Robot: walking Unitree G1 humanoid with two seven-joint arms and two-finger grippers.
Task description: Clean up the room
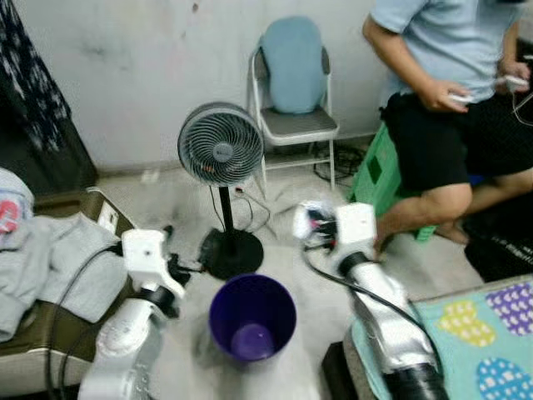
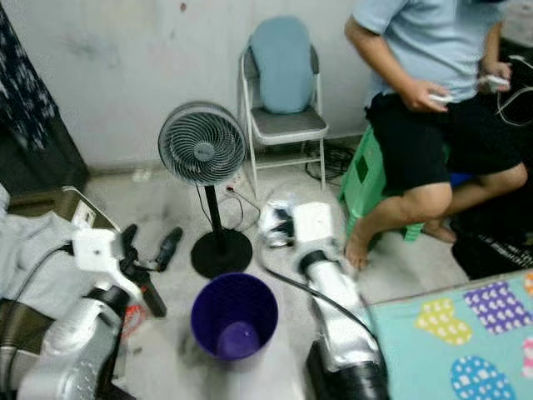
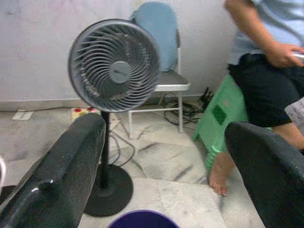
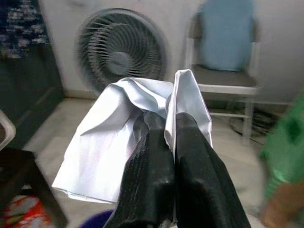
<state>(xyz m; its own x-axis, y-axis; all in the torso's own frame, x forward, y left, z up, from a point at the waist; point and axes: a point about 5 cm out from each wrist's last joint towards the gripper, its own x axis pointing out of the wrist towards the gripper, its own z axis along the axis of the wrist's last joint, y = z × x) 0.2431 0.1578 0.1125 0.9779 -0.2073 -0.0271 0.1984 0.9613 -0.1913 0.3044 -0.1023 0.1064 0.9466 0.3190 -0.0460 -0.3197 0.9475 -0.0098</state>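
Observation:
A purple bin (image 1: pixel 252 321) stands open on the floor between my two arms, with nothing I can make out inside. My right gripper (image 4: pixel 165 124) is shut on a crumpled white wrapper (image 4: pixel 118 128). It holds the wrapper (image 1: pixel 310 221) above the floor, just beyond the bin's far right rim. My left gripper (image 3: pixel 161 171) is open, its two black fingers (image 3: pixel 61 171) spread wide and nothing between them. It hovers to the left of the bin, whose rim (image 3: pixel 142 219) shows below it.
A grey pedestal fan (image 1: pixel 221 143) stands right behind the bin, a folding chair (image 1: pixel 291 117) behind that. A person (image 1: pixel 450 83) sits on a green stool (image 1: pixel 379 171) at the right. Grey clothes (image 1: pixel 58 267) lie at left, a patterned mat (image 1: pixel 483 325) at right, a red packet (image 2: pixel 132 321) on the floor.

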